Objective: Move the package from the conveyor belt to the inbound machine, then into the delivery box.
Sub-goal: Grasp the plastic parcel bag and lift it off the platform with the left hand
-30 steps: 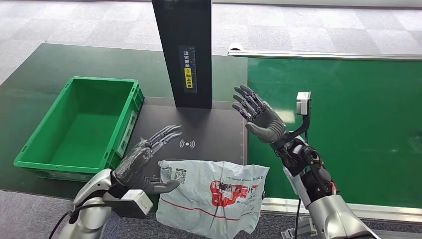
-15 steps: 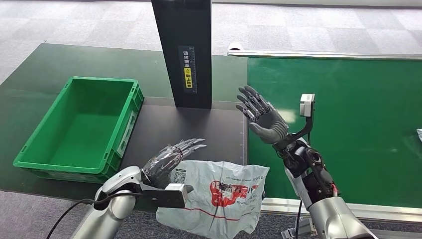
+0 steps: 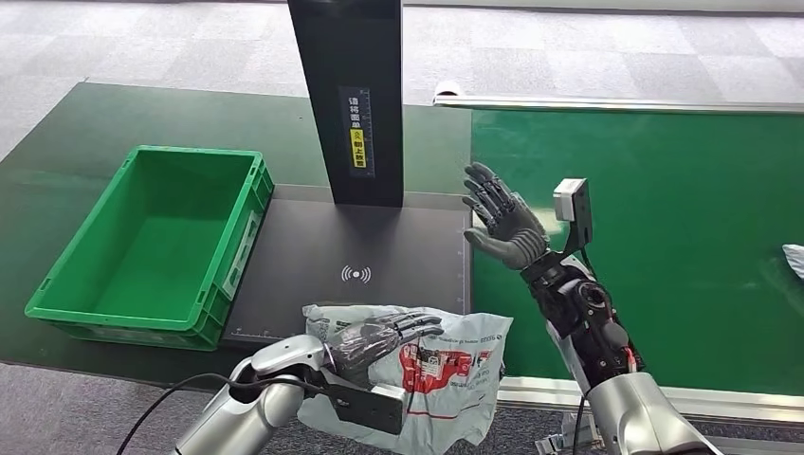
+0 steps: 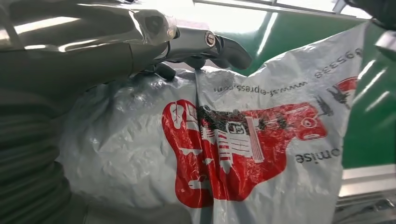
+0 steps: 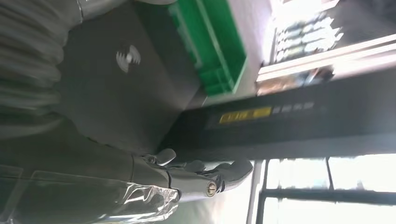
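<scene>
Here the package (image 3: 417, 374) is a soft grey plastic bag, all crinkled, with a big red picture and some dark writing on it. It lies at the near edge of the flat black pad of the inbound machine (image 3: 360, 256), and part of it hangs off toward the robot. In the left wrist view the package (image 4: 224, 154) looks puffy and wrinkled, and the red picture sits in the middle.

The left hand (image 3: 384, 334) lies on top of the package, on its left part. Its dark fingers (image 3: 417, 325) are stretched out long and a little apart, flat over the bag. In the left wrist view a fingertip (image 4: 229, 49) touches the top of the bag. One cannot tell if the hand has a real hold on the bag.

The right hand (image 3: 502, 223) is up in the air, above the edge where the black pad meets the green conveyor belt (image 3: 664, 209). Its fingers are spread wide and it holds nothing.

The green delivery box (image 3: 66, 294) sits to the left of the pad, well apart from the package
</scene>
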